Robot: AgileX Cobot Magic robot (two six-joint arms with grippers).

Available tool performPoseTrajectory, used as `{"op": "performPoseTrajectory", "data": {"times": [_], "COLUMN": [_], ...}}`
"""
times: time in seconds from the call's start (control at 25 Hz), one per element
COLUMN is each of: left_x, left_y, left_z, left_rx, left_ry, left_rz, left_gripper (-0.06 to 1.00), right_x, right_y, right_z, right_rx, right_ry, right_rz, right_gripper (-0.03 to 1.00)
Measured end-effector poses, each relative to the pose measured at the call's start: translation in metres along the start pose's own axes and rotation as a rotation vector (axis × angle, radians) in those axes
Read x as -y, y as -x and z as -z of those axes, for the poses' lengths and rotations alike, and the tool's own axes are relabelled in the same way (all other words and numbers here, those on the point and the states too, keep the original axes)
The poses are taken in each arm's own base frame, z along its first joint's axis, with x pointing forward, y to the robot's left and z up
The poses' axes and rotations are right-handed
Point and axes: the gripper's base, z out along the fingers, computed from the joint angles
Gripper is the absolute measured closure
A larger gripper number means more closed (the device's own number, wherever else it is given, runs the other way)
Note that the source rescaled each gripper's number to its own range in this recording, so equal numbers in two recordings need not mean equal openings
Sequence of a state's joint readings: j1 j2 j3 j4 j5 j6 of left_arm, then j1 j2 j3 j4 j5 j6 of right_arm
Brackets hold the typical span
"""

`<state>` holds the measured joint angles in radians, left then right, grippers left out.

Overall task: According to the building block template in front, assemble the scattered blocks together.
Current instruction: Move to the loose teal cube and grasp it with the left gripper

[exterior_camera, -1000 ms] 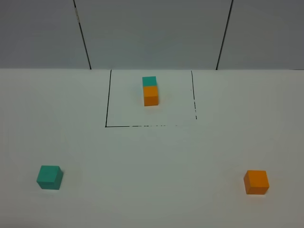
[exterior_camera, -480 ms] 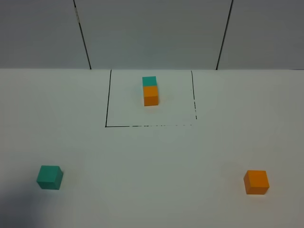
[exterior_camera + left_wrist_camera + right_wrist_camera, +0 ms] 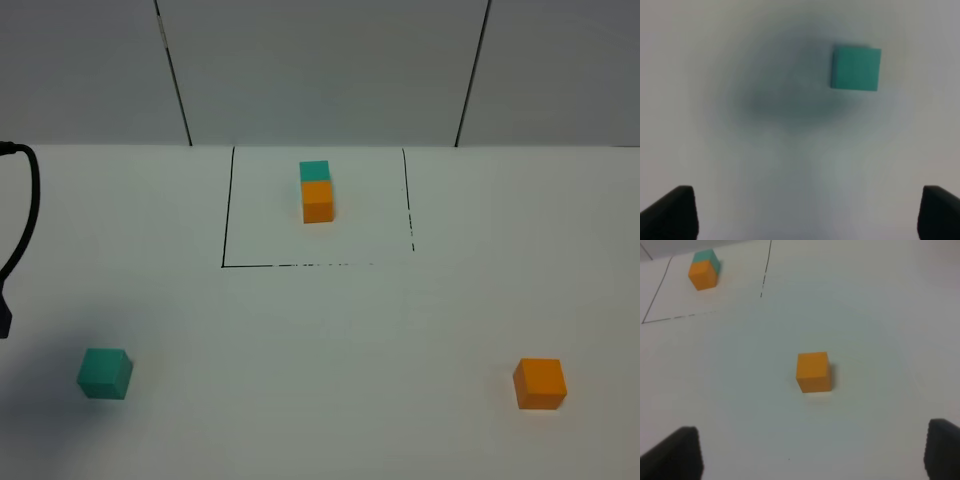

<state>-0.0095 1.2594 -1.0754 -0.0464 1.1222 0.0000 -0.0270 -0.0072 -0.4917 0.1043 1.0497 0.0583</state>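
Well apart — teal cube (image 3: 105, 373), orange cube (image 3: 540, 384).

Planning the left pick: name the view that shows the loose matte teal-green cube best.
Left wrist: the loose matte teal-green cube appears large, from above, unobstructed. Exterior high shows it small, at the front left. Right wrist does not show it.

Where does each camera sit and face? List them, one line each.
Exterior high: up high, looking down on building block template, teal block, orange block; black cable at left edge.
Left wrist: faces down over teal block; open left gripper shows.
Right wrist: slants toward orange block; open right gripper shows.
Shared: exterior and right wrist both see the template.
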Motion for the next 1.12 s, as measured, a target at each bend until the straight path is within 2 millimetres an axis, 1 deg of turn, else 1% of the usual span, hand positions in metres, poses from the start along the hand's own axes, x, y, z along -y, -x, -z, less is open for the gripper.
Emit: {"op": "performPoseTrajectory", "data": {"times": [0.2,0.6,0.84,1.12], "left_x": [-0.001,0.003,0.022,0.038], "left_y": [0.012,0.031,0.037,0.062], "left_z": [-0.019,-0.043,-0.061,-0.074], "left_rx": [-0.041,-0.082,-0.113,-0.114], "left_ry": [0.001,-0.022,-0.038,-0.05], "left_rz": [-0.006,-0.005,-0.067,-0.068], "left_gripper": [0.07,0.07,0.07,0.07], "right_x": [0.0,0.0,0.0,0.0], "right_y": [0.0,0.0,0.0,0.0], "right_z": [0.0,0.0,0.0,0.0], "right_rx": [0.0,0.0,0.0,0.0], "right_ry": [0.0,0.0,0.0,0.0], "right_rz": [0.0,0.0,0.0,0.0], "right_gripper": [0.2,0.2,0.2,0.2]}}
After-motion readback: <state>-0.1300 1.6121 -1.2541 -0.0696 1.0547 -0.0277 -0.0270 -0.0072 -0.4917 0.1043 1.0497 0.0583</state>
